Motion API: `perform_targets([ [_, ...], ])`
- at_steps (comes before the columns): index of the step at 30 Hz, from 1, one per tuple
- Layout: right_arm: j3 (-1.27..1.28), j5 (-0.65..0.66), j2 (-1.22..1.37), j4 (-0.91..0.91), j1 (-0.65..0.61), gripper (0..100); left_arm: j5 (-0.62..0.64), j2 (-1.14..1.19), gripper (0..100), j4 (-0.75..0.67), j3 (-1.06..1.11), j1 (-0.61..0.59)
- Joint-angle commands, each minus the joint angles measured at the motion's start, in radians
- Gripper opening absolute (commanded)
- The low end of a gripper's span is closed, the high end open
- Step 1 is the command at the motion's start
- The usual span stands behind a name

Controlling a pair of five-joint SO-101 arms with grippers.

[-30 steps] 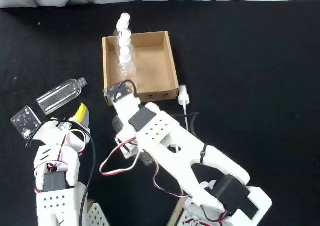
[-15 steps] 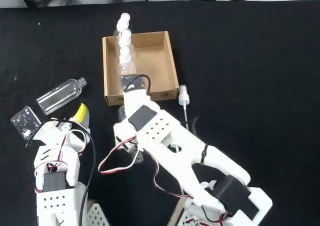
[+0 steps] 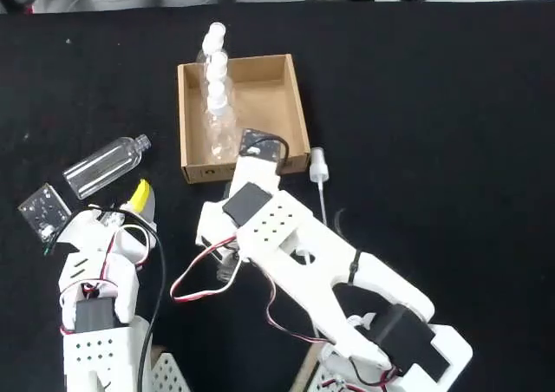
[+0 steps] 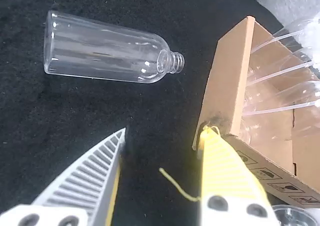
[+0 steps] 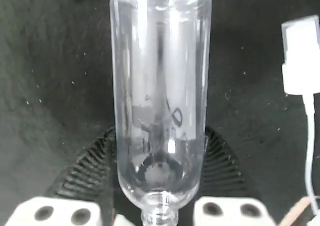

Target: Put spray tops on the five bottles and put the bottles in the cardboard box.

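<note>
Right pincer clamps one clear bottle near its neck, over the black cloth counter. Left pincer gapes wide near one uncapped bottle lying flat. One loose spray top lies beside the cardboard box, which holds three capped bottles.

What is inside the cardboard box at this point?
Clear bottles with white spray tops line one side wall of the cardboard box; the floor beside them is bare. The right arm covers the near edge, so anything beneath it is hidden.
</note>
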Motion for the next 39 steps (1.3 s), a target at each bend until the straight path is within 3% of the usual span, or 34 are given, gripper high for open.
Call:
perform_targets([
  [1,-0.061,-0.097,-0.054,-0.015,0.032,10.0,-0.011,-0.009,21,-0.023,-0.013,-0.012],
  [9,-0.061,-0.207,-0.054,-0.012,0.035,10.0,-0.011,-0.009,21,-0.023,-0.012,-0.012],
  [14,-0.064,-0.244,-0.054,-0.020,0.101,10.0,-0.011,-0.009,21,-0.023,-0.012,-0.012],
  [39,-0.062,-0.235,-0.053,-0.021,0.235,10.4,-0.011,-0.009,21,-0.023,-0.010,-0.012],
])
